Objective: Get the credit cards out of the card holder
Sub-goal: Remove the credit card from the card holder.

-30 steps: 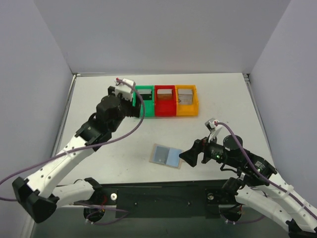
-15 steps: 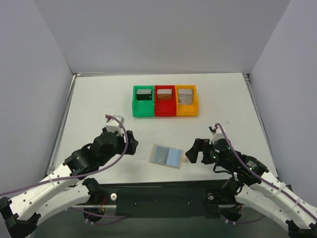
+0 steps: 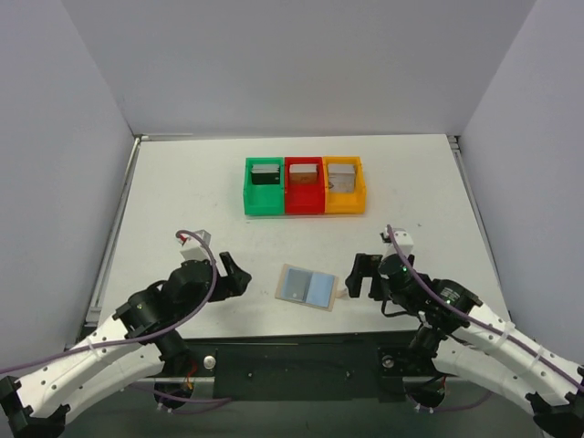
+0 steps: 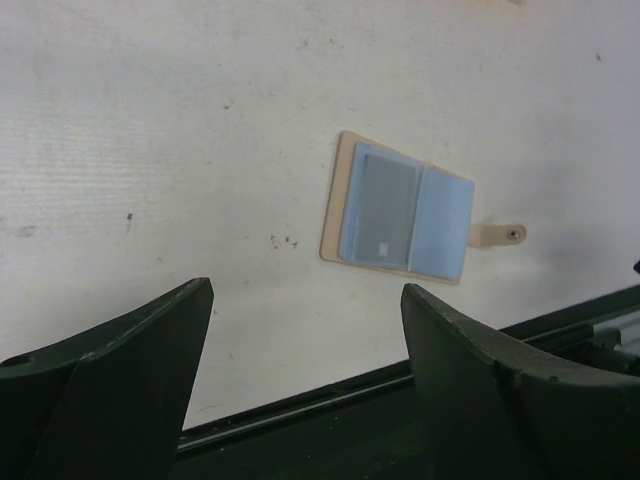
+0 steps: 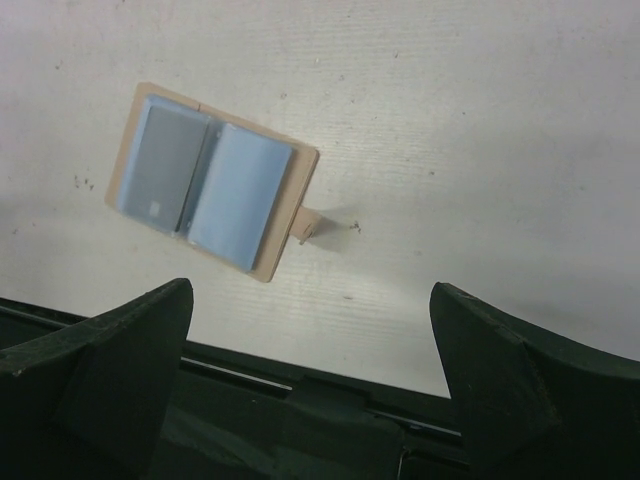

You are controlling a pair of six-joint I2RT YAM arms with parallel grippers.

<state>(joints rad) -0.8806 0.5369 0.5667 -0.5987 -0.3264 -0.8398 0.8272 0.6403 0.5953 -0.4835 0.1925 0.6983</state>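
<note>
Left gripper [image 3: 234, 272] back near card holder [image 3: 308, 288]; wrist-view credit card [image 4: 385, 208], perhaps.

The card holder [image 3: 308, 287] lies on the table [image 3: 182, 201], credit cards [image 3: 265, 173] in bins [image 3: 303, 209] behind it.

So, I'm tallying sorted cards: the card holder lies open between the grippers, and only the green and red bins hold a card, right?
No: the orange bin holds a card too, like the green bin and red bin, as the top external view shows. The card holder does lie open between the left gripper and right gripper.
</note>
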